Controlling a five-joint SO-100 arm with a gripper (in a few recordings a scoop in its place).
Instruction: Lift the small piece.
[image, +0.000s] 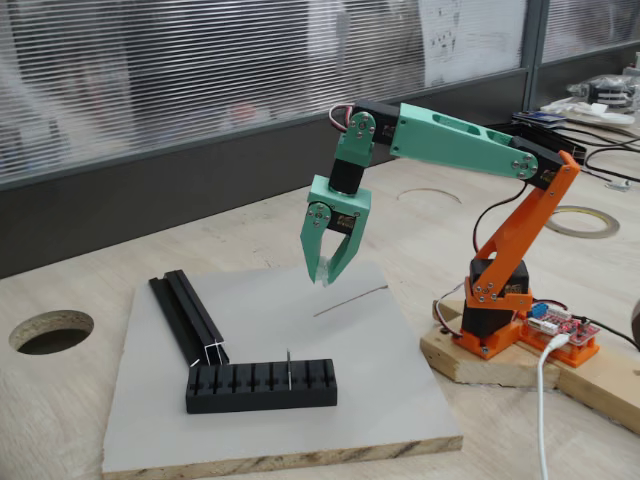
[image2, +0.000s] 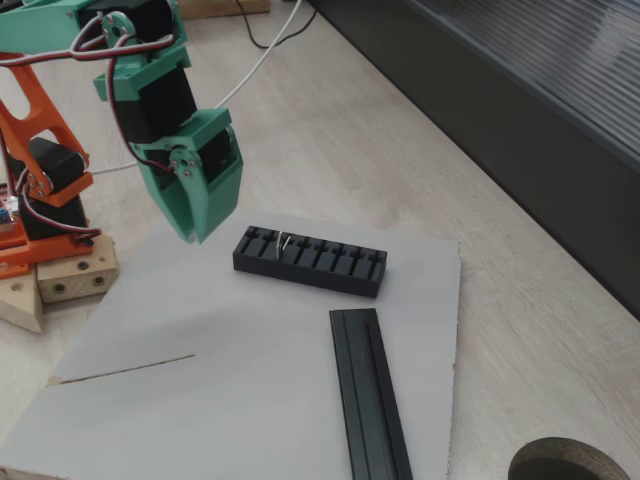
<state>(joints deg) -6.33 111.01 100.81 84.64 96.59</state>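
hanging above the grey board (image: 250, 390) on the worktop (image: 60, 400), my claw (image: 326, 270) points down with its teal fingers close together at the tips; i cannot tell whether anything sits between them. the small piece (image: 288, 368) stands upright in a slot of the black slotted block (image: 262, 386), well apart from me. a long black rail (image: 190, 318) lies beside the block, and a thin brown crack runs in from the edge of the board below me.

Mint-green gripper (image: 327, 270) and forearm, black servos, orange lower links, red-white-black wires, silver screws.
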